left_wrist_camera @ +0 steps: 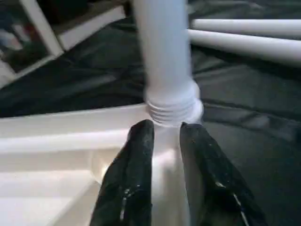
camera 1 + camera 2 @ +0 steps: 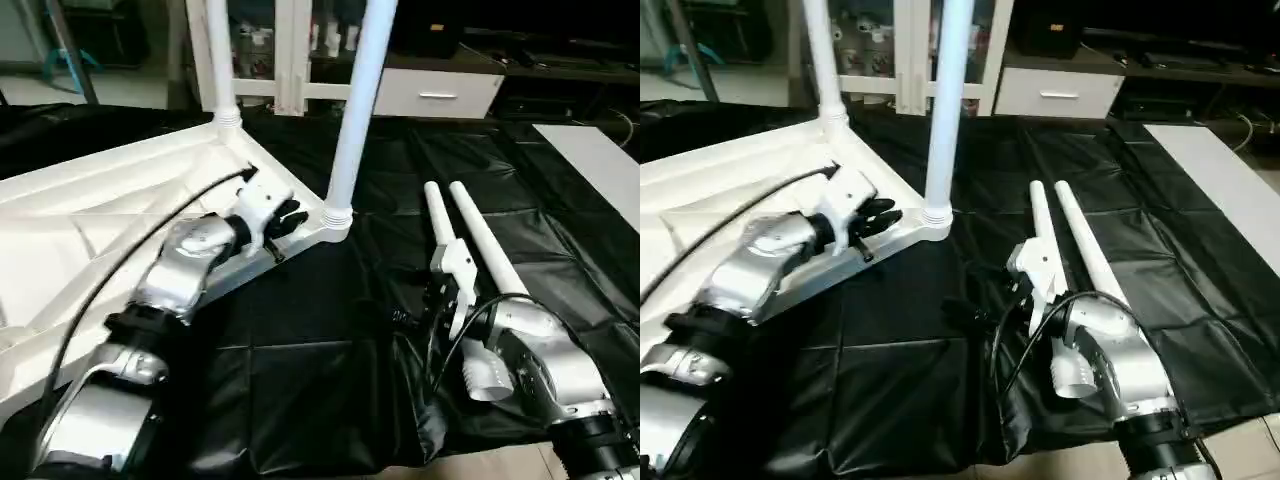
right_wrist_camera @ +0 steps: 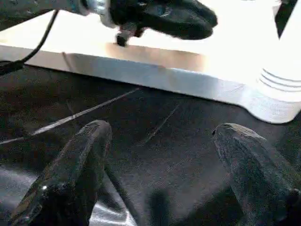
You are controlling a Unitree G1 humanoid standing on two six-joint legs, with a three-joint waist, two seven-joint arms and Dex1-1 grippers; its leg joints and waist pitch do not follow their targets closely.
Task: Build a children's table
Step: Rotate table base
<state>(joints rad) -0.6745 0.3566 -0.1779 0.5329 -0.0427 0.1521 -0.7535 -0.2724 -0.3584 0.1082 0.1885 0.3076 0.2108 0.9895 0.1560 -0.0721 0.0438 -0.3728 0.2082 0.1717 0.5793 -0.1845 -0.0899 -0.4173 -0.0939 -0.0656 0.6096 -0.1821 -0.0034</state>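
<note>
Children's table (image 2: 120, 200): smooth white plastic, ribbed underside up; two tapered legs upright, two lying lengthwise. Left hand (image 1: 164, 141) slightly parted, right hand (image 3: 160, 155) wide, both empty.

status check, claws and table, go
Left claw at near corner leg, holding nothing. Right claw open, empty. Two legs loose on cloth. Nothing blocking.

Both upright legs (image 2: 358, 100) run past the top edge.

Looks like a lab or workshop room: work surface (image 2: 300, 370) draped in black sheeting, white glass-front cabinet (image 2: 290, 50) w/ small items on shelves at back, white drawer unit (image 2: 435, 92), dark bench w/ cables (image 2: 560, 60) beyond.
</note>
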